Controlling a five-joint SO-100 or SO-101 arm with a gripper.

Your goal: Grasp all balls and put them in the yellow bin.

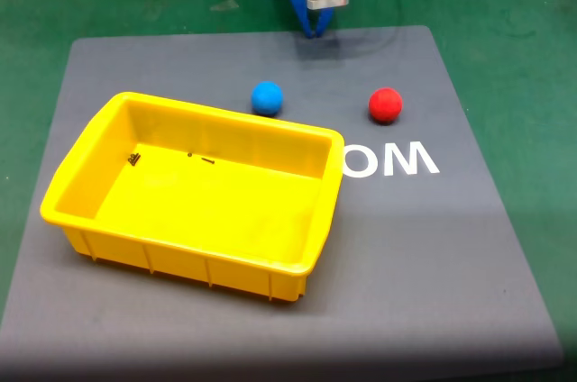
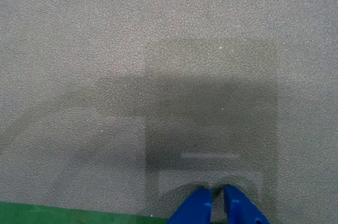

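Bright yellow rectangular plastic bin (image 1: 194,193) sits nearest; beyond it, small blue foam ball (image 1: 267,98) and red foam ball (image 1: 385,104) lie well apart from the blue jaws (image 2: 217,198), nearly closed and empty, over grey mat (image 1: 433,247).

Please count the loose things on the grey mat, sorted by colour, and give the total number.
Blue: 1, the blue ball
Red: 1, the red ball
Yellow: 1, the yellow bin
Total: 3
Both balls lie on the grey mat, outside the bin.
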